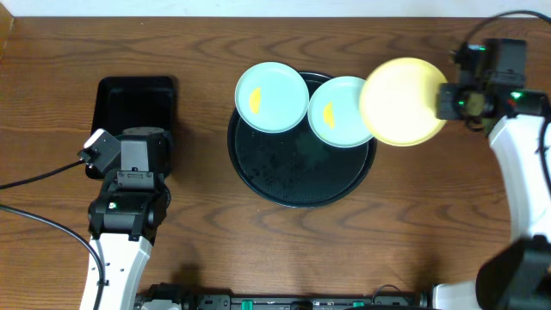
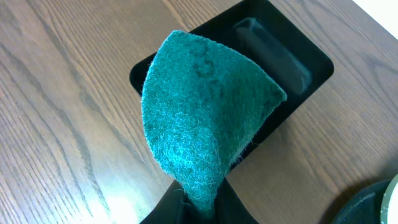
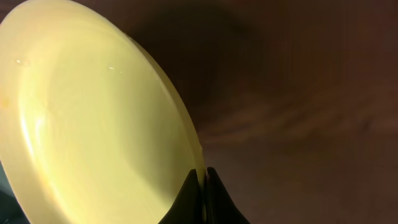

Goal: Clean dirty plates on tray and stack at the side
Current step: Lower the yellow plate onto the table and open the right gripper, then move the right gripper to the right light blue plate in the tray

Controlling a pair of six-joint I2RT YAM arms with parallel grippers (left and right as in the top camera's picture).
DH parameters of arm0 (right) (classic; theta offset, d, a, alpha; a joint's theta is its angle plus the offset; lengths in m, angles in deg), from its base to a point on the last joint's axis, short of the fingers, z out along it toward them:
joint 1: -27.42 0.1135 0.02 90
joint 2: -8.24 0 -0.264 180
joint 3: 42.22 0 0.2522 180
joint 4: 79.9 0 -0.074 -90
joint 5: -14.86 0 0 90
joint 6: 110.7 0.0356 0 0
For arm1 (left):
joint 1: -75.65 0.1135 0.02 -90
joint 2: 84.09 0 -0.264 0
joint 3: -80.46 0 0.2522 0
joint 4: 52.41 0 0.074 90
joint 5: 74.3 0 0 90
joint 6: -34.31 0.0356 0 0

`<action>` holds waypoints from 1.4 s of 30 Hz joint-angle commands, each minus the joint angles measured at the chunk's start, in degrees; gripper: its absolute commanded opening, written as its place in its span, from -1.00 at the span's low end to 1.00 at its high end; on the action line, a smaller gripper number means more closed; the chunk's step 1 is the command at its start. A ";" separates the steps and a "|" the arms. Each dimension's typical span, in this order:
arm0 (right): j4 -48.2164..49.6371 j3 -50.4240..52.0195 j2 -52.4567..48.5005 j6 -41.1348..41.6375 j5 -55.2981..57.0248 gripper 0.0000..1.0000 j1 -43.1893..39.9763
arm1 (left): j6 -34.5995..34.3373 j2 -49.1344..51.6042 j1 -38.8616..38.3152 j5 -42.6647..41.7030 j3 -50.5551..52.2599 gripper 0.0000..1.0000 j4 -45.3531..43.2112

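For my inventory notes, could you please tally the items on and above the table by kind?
Light blue plates: 2
Pale yellow plate: 1
Round black tray: 1
Rectangular black tray: 1
Green scouring pad: 1
Total: 6

Brown wood-grain table (image 1: 52, 103) with a pale sheen of light

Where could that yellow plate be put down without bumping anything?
Bare wood lies between the rectangular tray and the round tray, and again between the round tray and the right arm. The round tray's near half is free too. Its far side is crowded: two blue plates, with the yellow plate held over one.
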 commanded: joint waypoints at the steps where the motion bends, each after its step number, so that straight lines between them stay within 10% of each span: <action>1: -0.15 -0.46 -4.70 6.43 -4.11 -0.97 -4.76 | 0.79 0.02 0.28 0.48 0.09 -0.85 -0.04; 17: 2.49 -0.46 -18.18 12.90 -9.05 -0.92 -19.69 | 0.76 4.09 0.28 0.48 0.09 -0.85 -0.74; 23: 2.62 -0.48 -16.50 14.71 -10.97 0.79 -19.56 | 0.76 4.07 0.28 -0.55 0.09 -0.85 -0.72; 25: 2.49 -0.48 -14.75 15.47 -13.88 0.96 -19.56 | 0.76 4.07 0.28 -1.01 0.09 -0.85 -0.72; 34: 5.25 -0.48 -1.31 14.53 -27.63 0.98 -14.36 | 0.76 4.07 0.28 -1.03 0.09 -0.85 -1.01; 42: 9.33 -0.48 3.78 10.51 -21.18 0.96 7.21 | 0.76 4.07 0.28 -1.03 0.09 -0.85 -0.98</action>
